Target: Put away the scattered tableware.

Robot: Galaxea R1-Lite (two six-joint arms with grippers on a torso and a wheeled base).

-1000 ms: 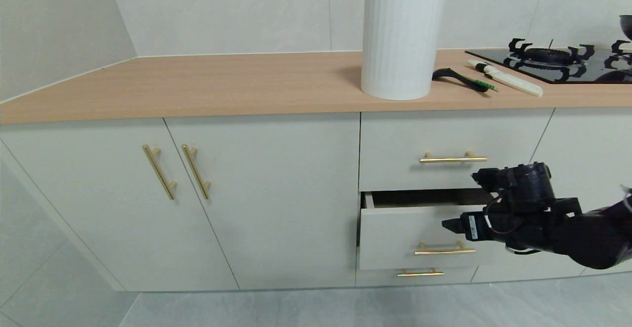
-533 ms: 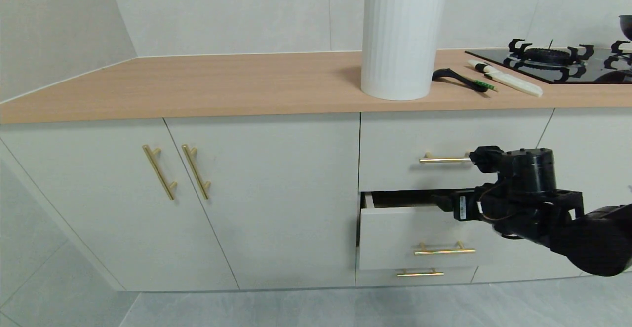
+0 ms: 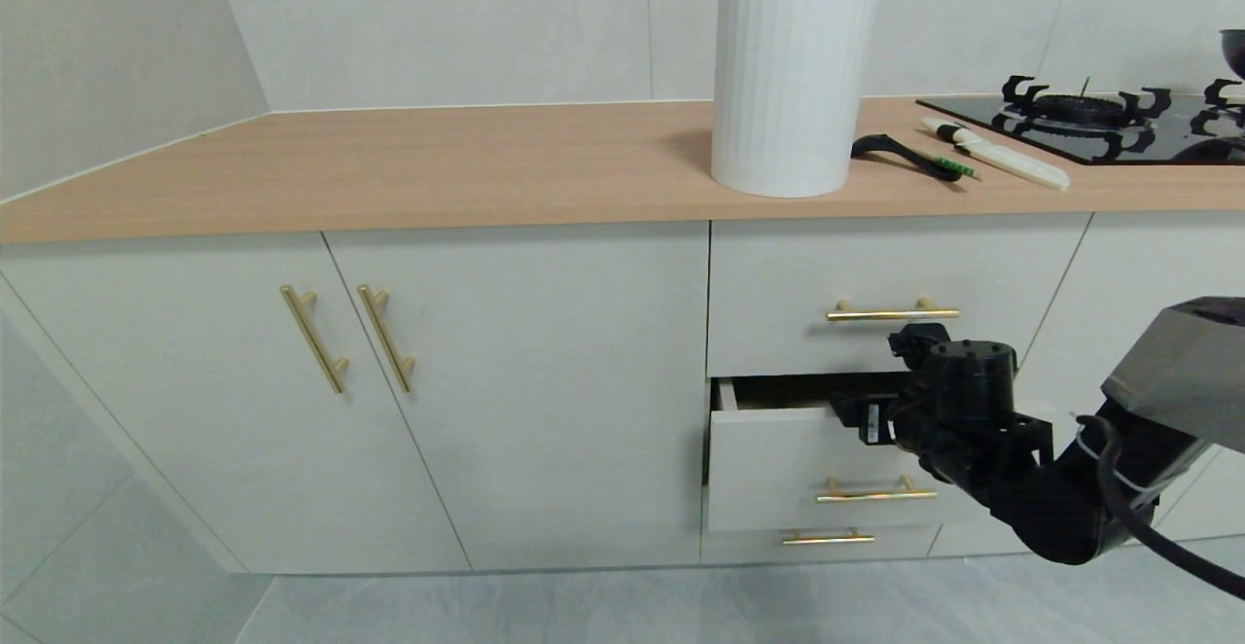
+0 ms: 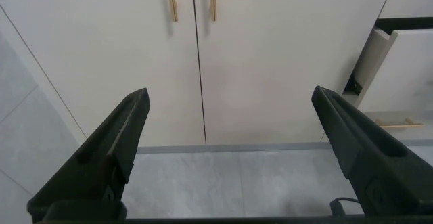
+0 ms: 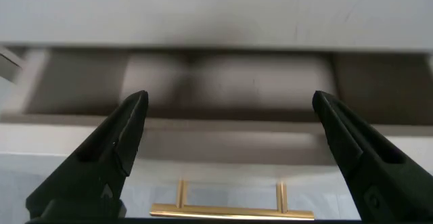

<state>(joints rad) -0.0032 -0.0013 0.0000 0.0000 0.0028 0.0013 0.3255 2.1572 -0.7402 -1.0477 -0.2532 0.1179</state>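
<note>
Knife point(image 3: 1002, 161) and black tool point(image 3: 900, 152) lie on the wooden counter point(image 3: 438, 162), between the tall white jar point(image 3: 793, 80) and the stove point(image 3: 1089, 124); below, the middle drawer point(image 3: 778, 459) sits a little way out; the right claw point(image 5: 230, 99) is wide open and empty at its gap; the left claw point(image 4: 230, 109) is wide open and empty too, facing the cupboard doors point(image 4: 270, 61).

One white ribbed canister point(image 3: 796, 75) stood on one wooden countertop point(image 3: 438, 162). Beside it lay two long utensils: one black-handled tool point(image 3: 900, 153), green at its end, and one cream-white knife point(image 3: 997, 160). Below were two cupboard doors point(image 3: 515, 391) and three drawers point(image 3: 778, 459) – one open, two shut – with five brass handles point(image 3: 893, 312) in all. One gas hob point(image 3: 1099, 133) showed two pan supports point(image 3: 1082, 99).
</note>
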